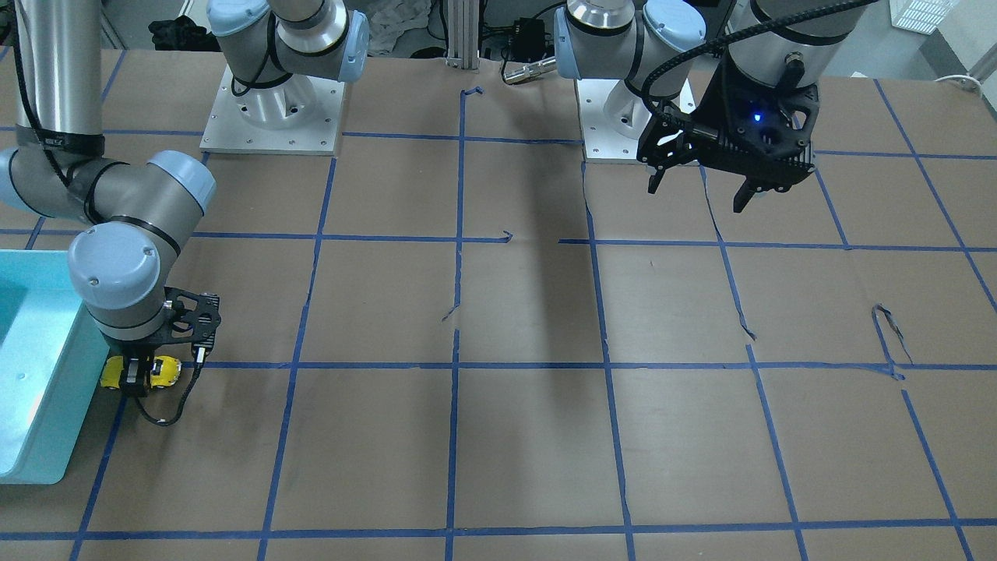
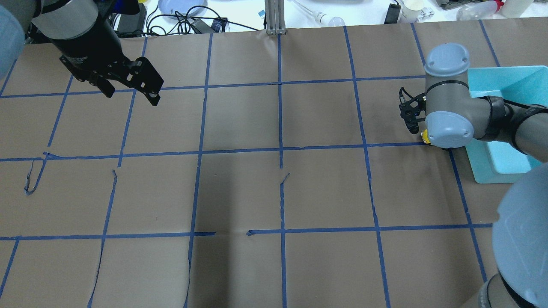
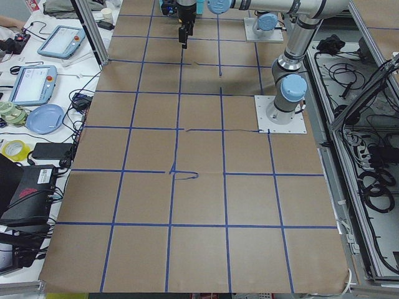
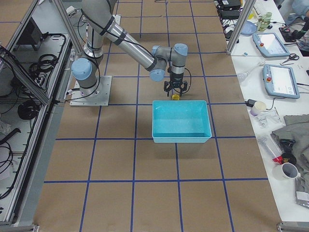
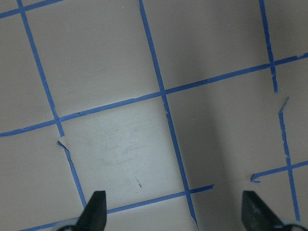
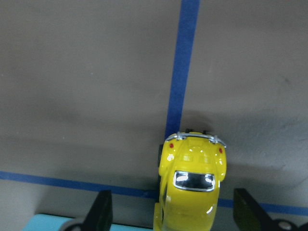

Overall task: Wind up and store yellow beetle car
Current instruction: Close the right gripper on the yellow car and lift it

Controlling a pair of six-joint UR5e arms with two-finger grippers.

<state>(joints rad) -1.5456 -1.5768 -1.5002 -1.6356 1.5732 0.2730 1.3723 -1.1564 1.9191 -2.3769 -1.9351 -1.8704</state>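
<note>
Closest to the right wrist camera, the yellow beetle car (image 6: 192, 187) stands on its wheels on the brown paper (image 6: 86, 72) that covers the table (image 1: 530, 436). It sits right where two lines of blue tape (image 6: 182, 62) meet. Its end with the chrome bumper and two small red lights points toward the camera, and a dark window shines on its rounded top.

The right gripper (image 6: 173, 202) is lowered over the car with its jaws spread wide. One of its black fingers (image 6: 101, 211) stands off each flank of the car, with bare paper showing between finger and bodywork on both sides, so the gripper straddles the car without clasping it. From across the table the same gripper (image 1: 140, 378) reaches down to the paper, and the car (image 1: 165, 372) shows yellow on both sides of it.

A turquoise bin (image 1: 47, 405) lies just beside the car, at the table's end on the robot's right. The car is outside the bin, next to its long wall. Whether the car touches that wall cannot be told. From the right end of the table, the car (image 4: 175, 96) shows as a yellow speck at the far wall of the bin (image 4: 181, 137).

The left gripper (image 1: 701, 191) hangs above the paper near the left arm's base, well apart from the car and the bin. Its jaws are parted too, and its wrist camera shows only paper and tape between its two fingertips (image 5: 96, 207)
</note>
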